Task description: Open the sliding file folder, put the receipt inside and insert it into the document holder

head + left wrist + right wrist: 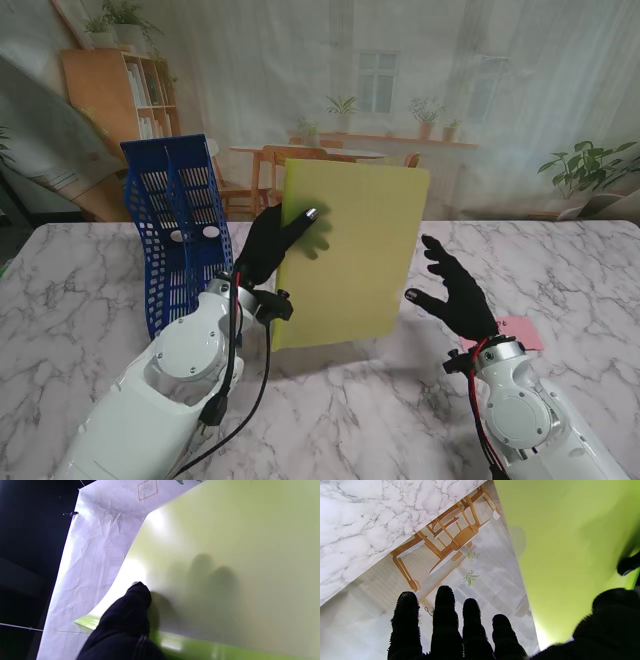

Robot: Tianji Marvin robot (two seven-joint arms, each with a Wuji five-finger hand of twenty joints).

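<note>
So at this point the left hand (pixel 272 245) was gripping the yellow-green file folder (pixel 350 255) by its left edge, thumb on the face toward me and the other fingers behind, showing through the plastic as dark shadows in the left wrist view. The folder was held upright above the marble tabletop (pixel 80 290), roughly in the middle, with the blue mesh document holder (pixel 178 225) standing just to its left, tipped back a bit.

The right hand (pixel 455 290) held nothing, fingers spread wide, hovering just beside the folder's right edge. I couldn't tell if any fingertip was actually touching it.

The pink receipt (pixel 520 332) was lying flat on the tabletop near the right wrist, partly hidden by the arm. So my guess is it hadn't gone into the folder.

Handling-wise, the folder looked like thin, light, translucent plastic, so probably slick and floppy enough to bow if pinched at one corner only. I'd say a grip along the edge, like the left hand had, is the sensible spot, with the right hand steadying the opposite edge. The receipt looked like flimsy paper lying flat, which will be fiddly to pick up.
</note>
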